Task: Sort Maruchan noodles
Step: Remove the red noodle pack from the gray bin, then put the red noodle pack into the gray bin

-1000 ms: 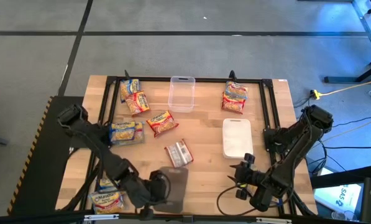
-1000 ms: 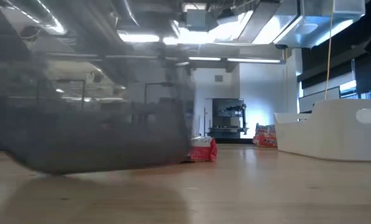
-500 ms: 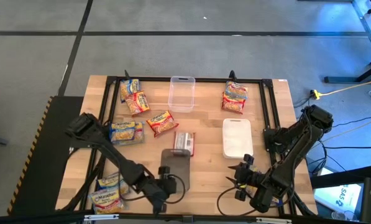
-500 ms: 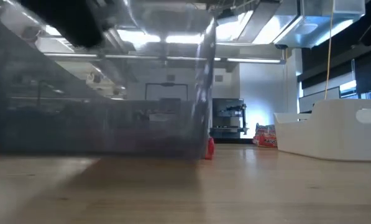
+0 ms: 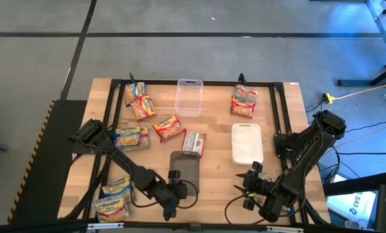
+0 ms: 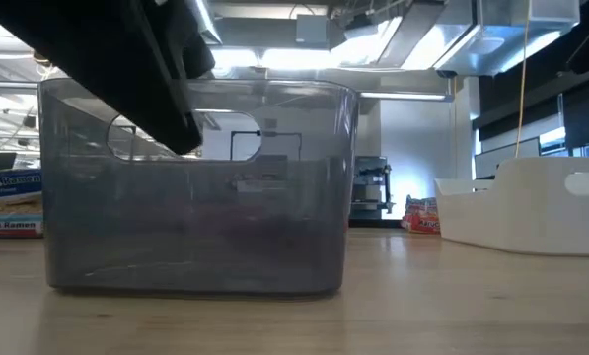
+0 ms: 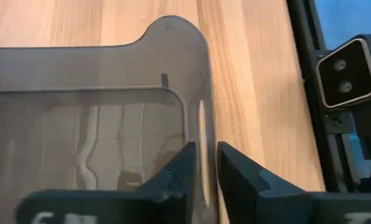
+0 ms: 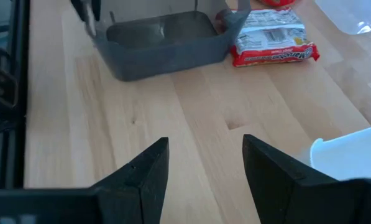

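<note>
Smoky grey translucent plastic is forming the rectangular bin (image 5: pixel 185 168) that is sitting upright on the pale wooden table (image 5: pixel 212 136) near its front edge. Through the walls in the low view the grey bin (image 6: pixel 195 187) is showing no packet inside. The left gripper (image 5: pixel 173 195) is straddling the bin's near wall, one dark finger (image 7: pixel 179 177) inside and the other outside, with the wall between them; the gap is narrow, though whether the fingers are pressing the wall or just clear of it I cannot tell.

Just beyond the grey bin's far end, a red-labelled flat ramen packet (image 5: pixel 193 143) is lying on the wood, outside the bin. A clear lidless rectangular plastic container (image 5: pixel 188 98) is standing at the table's far edge with nothing visible in it. A white rectangular container (image 5: pixel 247 143) is resting to the right of centre; its inside is not showing any packet from above.

The other flat yellow-printed noodle packets are all lying loose on the table: two at the far left corner (image 5: pixel 138 98), two overlapping ones (image 5: pixel 130 138) at the left side, one red-labelled (image 5: pixel 169 127) near the middle, a small stack at the far right (image 5: pixel 244 101), two blue-labelled ones at the near left corner (image 5: pixel 113 200), and some at the near right under the right arm.

The right gripper (image 5: pixel 249 189) is hovering near the front right of the table, its fingers (image 8: pixel 141 174) standing moderately apart and holding nothing.
</note>
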{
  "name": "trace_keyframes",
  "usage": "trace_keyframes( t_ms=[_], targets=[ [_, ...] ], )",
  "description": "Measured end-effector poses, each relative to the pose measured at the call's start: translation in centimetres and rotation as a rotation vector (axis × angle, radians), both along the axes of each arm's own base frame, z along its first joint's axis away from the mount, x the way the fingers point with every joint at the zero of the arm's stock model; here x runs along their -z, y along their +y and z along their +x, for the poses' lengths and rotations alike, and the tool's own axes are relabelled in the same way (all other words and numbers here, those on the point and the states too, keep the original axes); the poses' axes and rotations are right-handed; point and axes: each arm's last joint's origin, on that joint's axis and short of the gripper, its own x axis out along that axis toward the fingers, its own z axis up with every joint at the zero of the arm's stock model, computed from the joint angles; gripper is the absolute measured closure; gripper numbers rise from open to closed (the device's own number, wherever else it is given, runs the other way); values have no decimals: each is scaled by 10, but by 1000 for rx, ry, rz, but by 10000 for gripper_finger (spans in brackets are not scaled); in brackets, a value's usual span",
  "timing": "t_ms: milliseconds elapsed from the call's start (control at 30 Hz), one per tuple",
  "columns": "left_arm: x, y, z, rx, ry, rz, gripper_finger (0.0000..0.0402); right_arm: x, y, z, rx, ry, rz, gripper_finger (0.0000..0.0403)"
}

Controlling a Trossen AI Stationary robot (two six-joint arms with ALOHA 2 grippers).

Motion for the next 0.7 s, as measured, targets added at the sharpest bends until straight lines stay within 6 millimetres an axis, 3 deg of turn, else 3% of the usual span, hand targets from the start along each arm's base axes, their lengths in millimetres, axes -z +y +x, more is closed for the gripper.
trace_keyframes(
  t_ms=[133, 367, 533, 700],
  targets=[
    [-10, 1, 2, 16, 38, -29, 302, -1, -2, 7, 13, -12, 22, 226],
    [-63, 14, -9, 21, 80, 28, 291, 0, -20, 28, 21, 44, 4, 226],
    [-99, 47, -28, -8, 0, 87, 291, 1, -53, 57, -2, 139, -52, 226],
    [-108, 103, -49, -120, -53, 87, 291, 2, -101, 85, -25, 255, -114, 226]
  ],
)
